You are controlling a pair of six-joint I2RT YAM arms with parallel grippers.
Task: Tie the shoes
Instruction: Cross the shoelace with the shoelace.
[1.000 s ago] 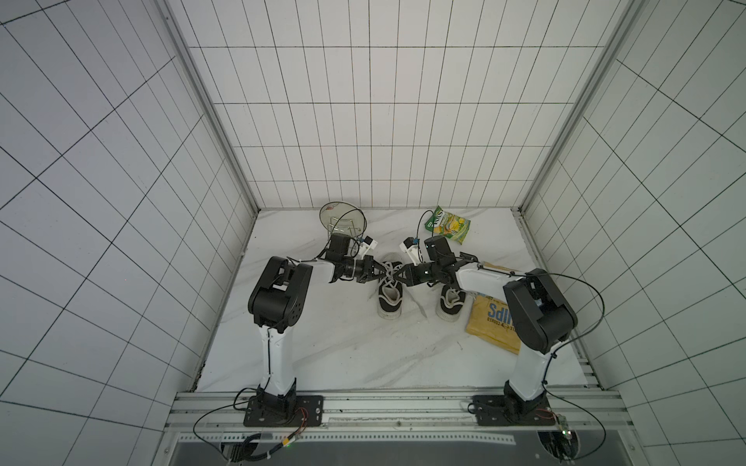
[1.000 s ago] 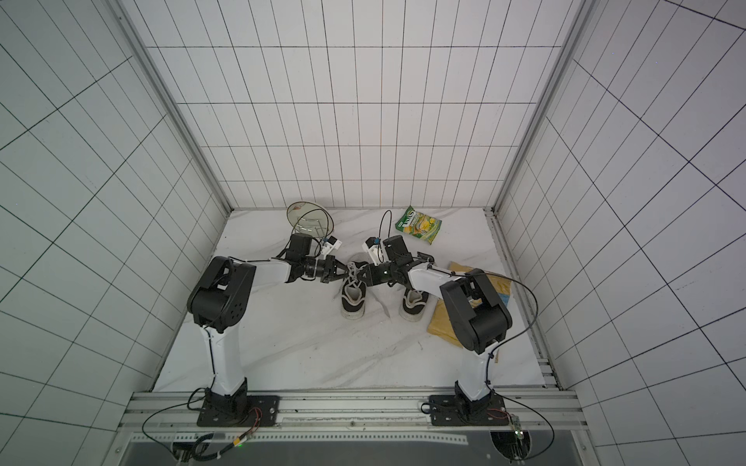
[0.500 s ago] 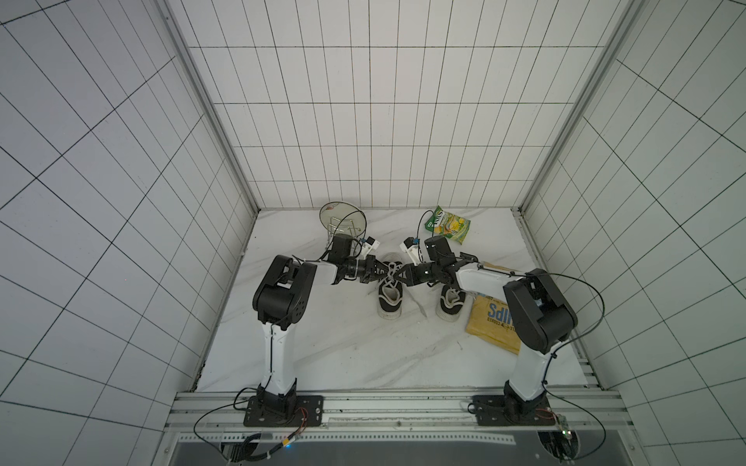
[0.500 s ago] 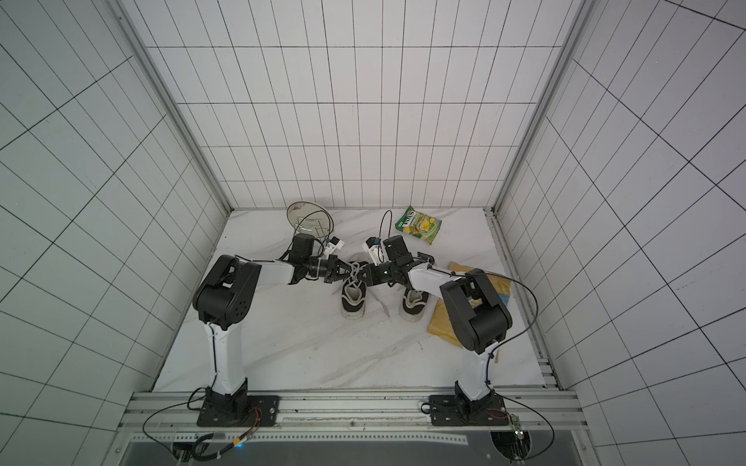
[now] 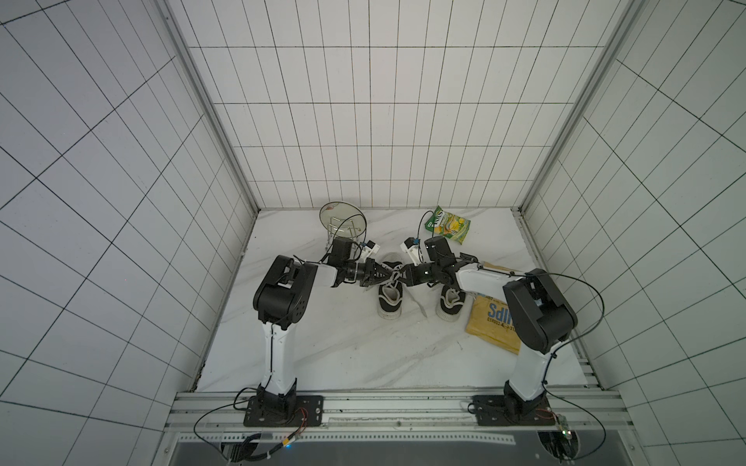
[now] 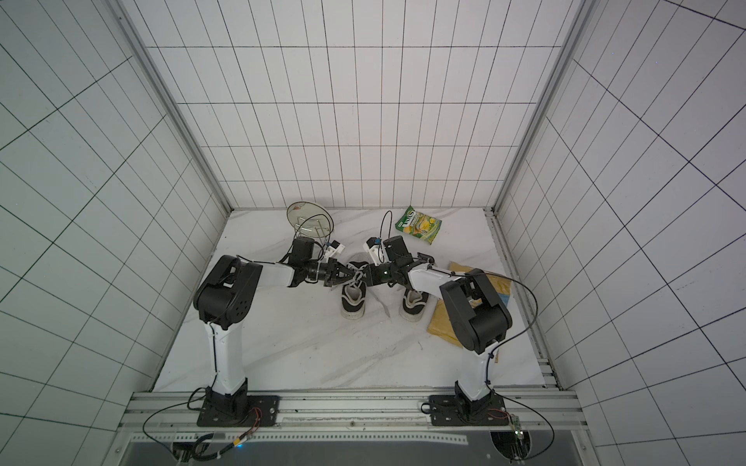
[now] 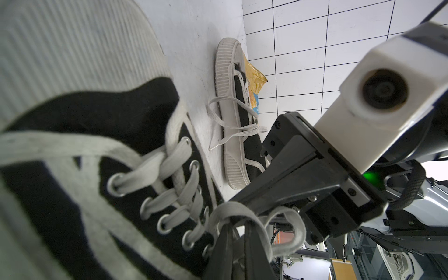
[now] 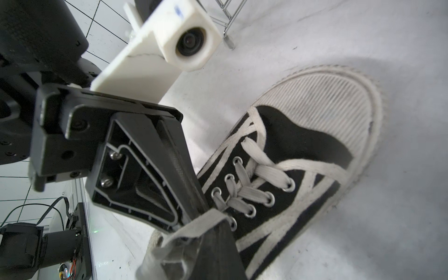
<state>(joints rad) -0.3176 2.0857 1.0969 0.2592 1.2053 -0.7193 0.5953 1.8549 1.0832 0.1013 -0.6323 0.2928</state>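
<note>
2 shoes [image 5: 390,308] sit side by side mid-tabletop, toes toward its back edge. The right gripper [image 5: 403,276] is clamped on the left shoe [image 6: 354,300]'s lace [image 8: 196,226]. The left gripper [image 5: 384,277] touches that lace; whether it grips, I cannot tell.

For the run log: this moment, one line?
phase: tying centre shoe | right gripper: shut on lace | left gripper: at lace, grip unclear

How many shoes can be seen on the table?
2. The middle shoe stands mid-table. The second shoe stands beside it, next to the yellow bag, partly under the right arm. No further shoe seems hidden.
</note>
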